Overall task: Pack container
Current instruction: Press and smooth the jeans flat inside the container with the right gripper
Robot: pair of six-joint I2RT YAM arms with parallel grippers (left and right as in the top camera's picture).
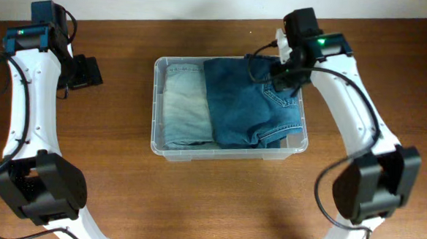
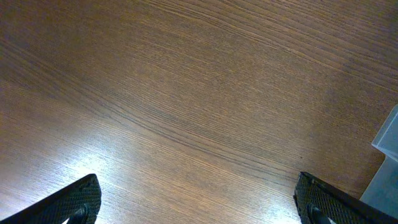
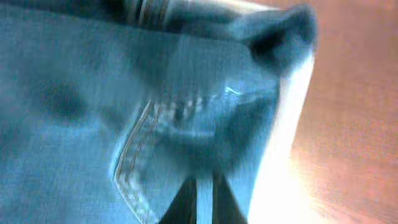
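Note:
The clear plastic container [image 1: 156, 142] sits mid-table. It holds folded light blue jeans [image 1: 185, 103] on its left and dark blue jeans [image 1: 247, 107] on its right. My right gripper [image 1: 281, 78] is above the back right of the container. In the blurred right wrist view its fingers [image 3: 204, 199] are nearly together, empty above the dark jeans [image 3: 81, 93] beside the container wall [image 3: 283, 168]. My left gripper [image 1: 84, 72] is open and empty over bare table left of the container; its fingertips [image 2: 199, 199] are spread wide, and a container corner [image 2: 388, 155] shows at the right edge.
The wooden table [image 1: 216, 200] surrounds the container on all sides. The bases of both arms stand at the front left [image 1: 41, 187] and front right [image 1: 367, 186].

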